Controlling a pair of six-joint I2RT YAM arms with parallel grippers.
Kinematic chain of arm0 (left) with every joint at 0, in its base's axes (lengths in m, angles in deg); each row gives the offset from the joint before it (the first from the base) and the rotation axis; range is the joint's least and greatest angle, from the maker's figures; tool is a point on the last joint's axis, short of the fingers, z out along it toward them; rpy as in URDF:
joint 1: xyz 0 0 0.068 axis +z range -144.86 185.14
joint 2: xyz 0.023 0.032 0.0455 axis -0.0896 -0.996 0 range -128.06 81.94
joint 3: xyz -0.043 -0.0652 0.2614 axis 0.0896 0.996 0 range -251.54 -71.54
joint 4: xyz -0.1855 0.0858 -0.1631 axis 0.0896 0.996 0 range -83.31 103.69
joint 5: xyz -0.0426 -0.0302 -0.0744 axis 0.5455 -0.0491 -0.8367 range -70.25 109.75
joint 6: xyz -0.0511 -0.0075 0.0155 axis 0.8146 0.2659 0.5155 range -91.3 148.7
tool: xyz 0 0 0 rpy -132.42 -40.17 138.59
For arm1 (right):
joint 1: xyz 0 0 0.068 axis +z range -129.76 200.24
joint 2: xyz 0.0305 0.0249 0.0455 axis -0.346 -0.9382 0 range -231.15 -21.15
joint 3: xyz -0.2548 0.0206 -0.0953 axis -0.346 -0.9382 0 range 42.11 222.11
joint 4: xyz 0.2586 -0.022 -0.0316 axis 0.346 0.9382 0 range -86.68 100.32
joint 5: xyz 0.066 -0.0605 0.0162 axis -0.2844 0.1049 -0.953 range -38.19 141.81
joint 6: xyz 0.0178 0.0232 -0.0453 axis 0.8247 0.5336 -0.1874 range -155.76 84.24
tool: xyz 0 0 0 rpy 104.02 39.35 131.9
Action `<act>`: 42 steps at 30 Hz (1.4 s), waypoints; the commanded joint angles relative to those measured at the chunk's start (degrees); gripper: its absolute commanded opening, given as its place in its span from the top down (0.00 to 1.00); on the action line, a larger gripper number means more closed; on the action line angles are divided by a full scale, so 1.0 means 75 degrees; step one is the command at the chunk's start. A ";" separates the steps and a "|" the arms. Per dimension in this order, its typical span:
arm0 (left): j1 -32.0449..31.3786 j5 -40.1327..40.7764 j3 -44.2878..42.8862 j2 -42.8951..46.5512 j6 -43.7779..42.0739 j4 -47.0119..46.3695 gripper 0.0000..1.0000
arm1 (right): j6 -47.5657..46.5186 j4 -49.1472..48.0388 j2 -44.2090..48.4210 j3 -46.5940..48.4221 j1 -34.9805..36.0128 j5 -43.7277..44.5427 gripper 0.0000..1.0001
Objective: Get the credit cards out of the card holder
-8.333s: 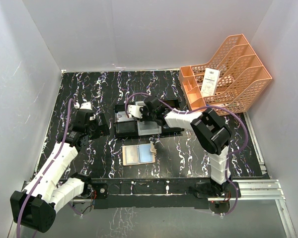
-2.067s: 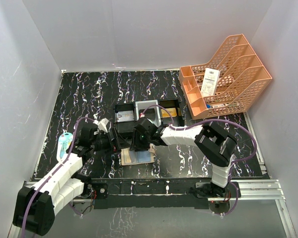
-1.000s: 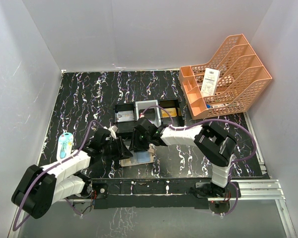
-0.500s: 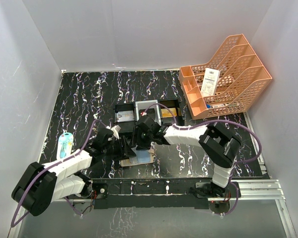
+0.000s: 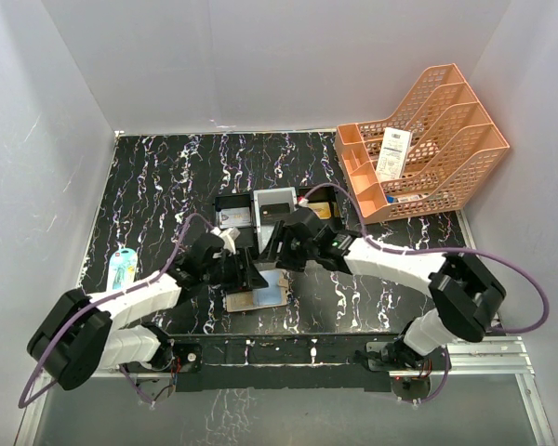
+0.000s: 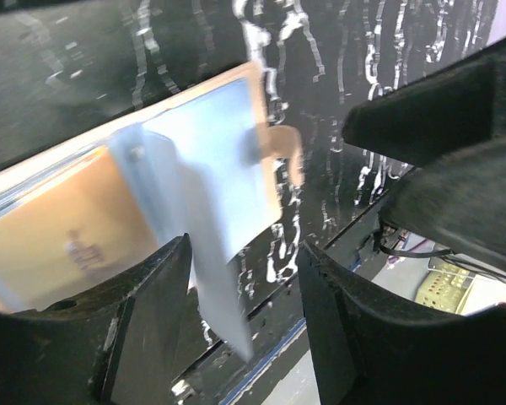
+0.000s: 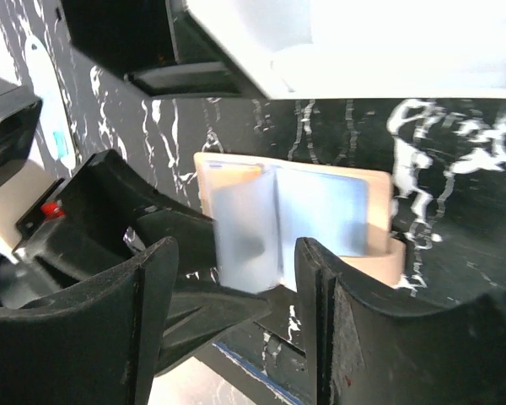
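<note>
Jaws of the left gripper are standing spread around a grey-blue plastic sleeve tilting up from the unfolded card holder at the table's near edge, while the right gripper, likewise spread, is hovering above.

The tan leather-like folding card holder lies open on the black marbled table, near its front edge and about midway across. A grey-blue plastic sleeve stands up from the holder at its fold. The left gripper sits at the holder's left rear, the right gripper just behind the holder. Right behind both is the black-and-grey three-compartment tray, with a silvery flat card in its left compartment and a gold flat card in its right one. The orange plastic file rack fills the far right corner, a white paper receipt standing in it. A small pale turquoise packet lies near the table's left edge
</note>
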 commanded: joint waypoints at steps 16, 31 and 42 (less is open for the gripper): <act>-0.1035 0.1652 -0.1489 0.0351 -0.0509 0.1380 0.41 | 0.0421 -0.0165 0.1457 -0.0706 -0.0417 0.0557 0.15; -0.0913 0.5951 -0.1703 0.3208 0.1178 0.6224 0.06 | -0.0684 0.1472 -0.0452 0.1615 0.0874 0.1691 0.18; -0.0436 0.6210 -0.1803 0.3009 0.1571 0.7311 0.02 | -0.0856 0.2623 -0.2368 0.3230 0.1799 0.2317 0.35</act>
